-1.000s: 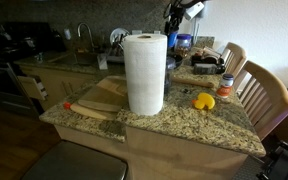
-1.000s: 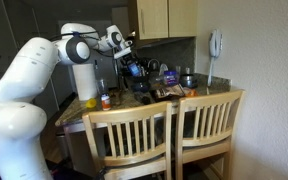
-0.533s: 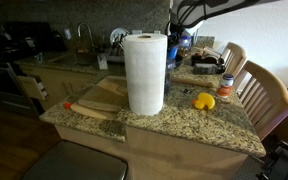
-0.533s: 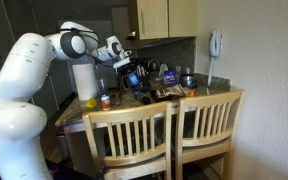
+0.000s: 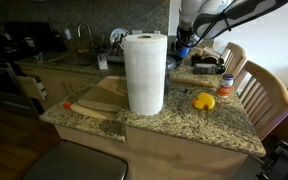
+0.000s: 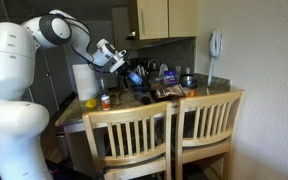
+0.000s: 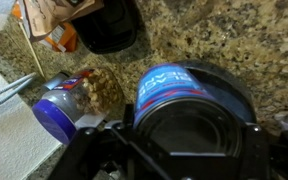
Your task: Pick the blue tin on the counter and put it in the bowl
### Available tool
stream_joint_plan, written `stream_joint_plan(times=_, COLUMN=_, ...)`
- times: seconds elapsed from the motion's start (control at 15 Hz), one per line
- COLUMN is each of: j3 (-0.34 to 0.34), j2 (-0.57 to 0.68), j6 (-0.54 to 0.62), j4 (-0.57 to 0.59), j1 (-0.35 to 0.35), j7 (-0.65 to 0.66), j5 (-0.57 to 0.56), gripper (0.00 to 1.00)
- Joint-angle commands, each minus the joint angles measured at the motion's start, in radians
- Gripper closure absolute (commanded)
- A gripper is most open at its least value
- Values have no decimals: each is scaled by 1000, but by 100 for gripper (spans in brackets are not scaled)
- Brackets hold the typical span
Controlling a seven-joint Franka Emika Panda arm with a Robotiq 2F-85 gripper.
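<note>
The blue tin (image 7: 172,88) fills the wrist view, blue with a red stripe and a pale rim round its dark end. My gripper (image 7: 187,135) has a finger on each side of it and looks shut on it. Behind and around the tin shows the black rim of the bowl (image 7: 240,92); the tin is over or just inside it, I cannot tell which. In both exterior views the gripper (image 5: 184,45) (image 6: 134,72) is at the back of the counter with a blue patch at its tip.
A tall paper-towel roll (image 5: 144,72) stands mid-counter beside a wooden board (image 5: 92,100). A yellow object (image 5: 203,101) and a red-labelled jar (image 5: 226,85) sit near the chairs (image 6: 164,135). Close to the bowl are a purple jar (image 7: 62,108), an orange packet (image 7: 54,32) and a black pot (image 7: 109,25).
The arm has swung round and its wrist has turned and come down a little. The gripper tip and the blue tin stay near the same spot at the back of the counter.
</note>
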Motion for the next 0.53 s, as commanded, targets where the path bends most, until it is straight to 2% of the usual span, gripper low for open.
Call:
stream_joint_plan(times=0.0, j3=53, j2=-198, j6=138, j4=-246, j1=-57, j7=-13, j5=52, gripper=43)
stream_joint_plan(times=0.07, j3=58, j2=-245, j6=169, j4=-278, j1=-57, j7=-27, j5=48, gripper=43)
stream_joint_plan(times=0.2, j3=66, j2=-309, j6=204, j4=-284, j1=-43, j7=-40, j5=-29, gripper=43)
stream_joint_plan(times=0.33, j3=99, j2=-347, j6=203, j4=-234, j1=-49, j7=-94, j5=-32, gripper=43)
stream_joint_plan(times=0.47, j3=139, j2=-350, j6=145, j4=-132, j1=-55, j7=-223, j5=96, gripper=43)
